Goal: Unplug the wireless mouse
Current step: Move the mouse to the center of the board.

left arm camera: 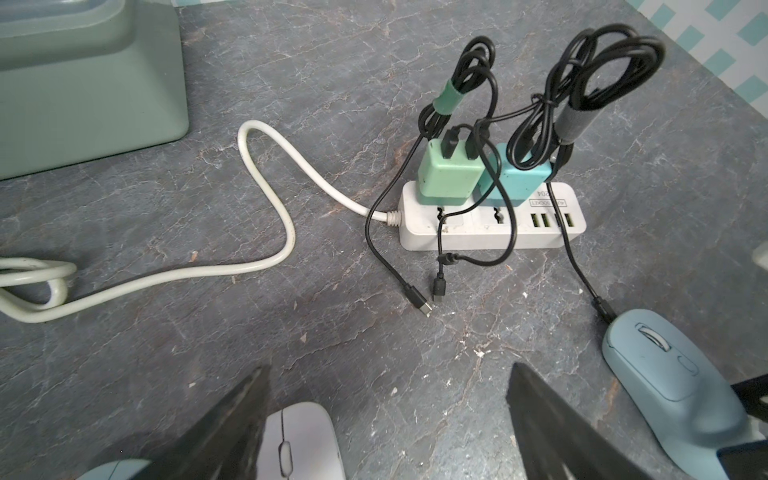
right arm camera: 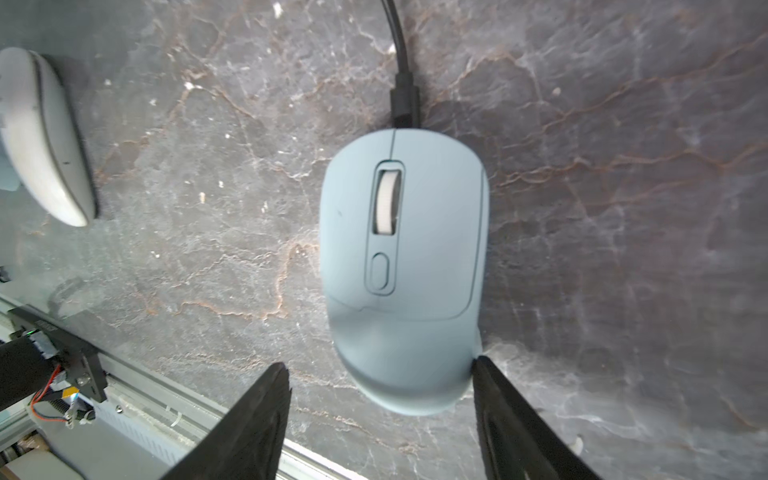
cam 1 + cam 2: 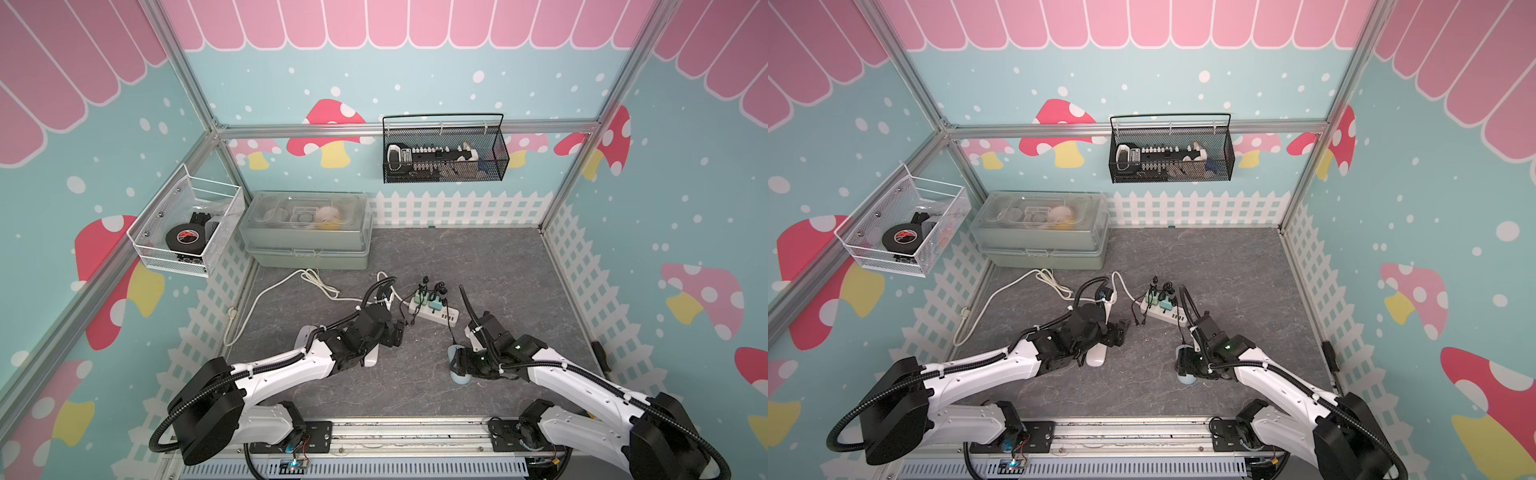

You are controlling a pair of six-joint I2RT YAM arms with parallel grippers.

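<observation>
A green storage box (image 3: 307, 249) fills the far left corner of the bench (image 3: 519, 257). Mid-bench, a white power strip (image 1: 490, 232) carries two chargers (image 1: 451, 178) and coiled black cables (image 1: 615, 62). A white mouse (image 1: 299, 440) lies under the left end effector (image 1: 388, 370), which hangs open. Toward the front edge, the blue wireless mouse (image 2: 403, 270) has a black cable (image 2: 404, 99) plugged in; the low right end effector (image 2: 380, 362) straddles its rear, open, one finger (image 2: 511, 415) touching.

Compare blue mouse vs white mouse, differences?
Colour: the blue mouse is pale blue, the white mouse off-white. Cable: the blue mouse has a black cable plugged into its front; the white mouse's front shows none. Position: blue mouse lies between the right tool's open jaws, white mouse by the left tool. Both lie flat on the table.
</observation>
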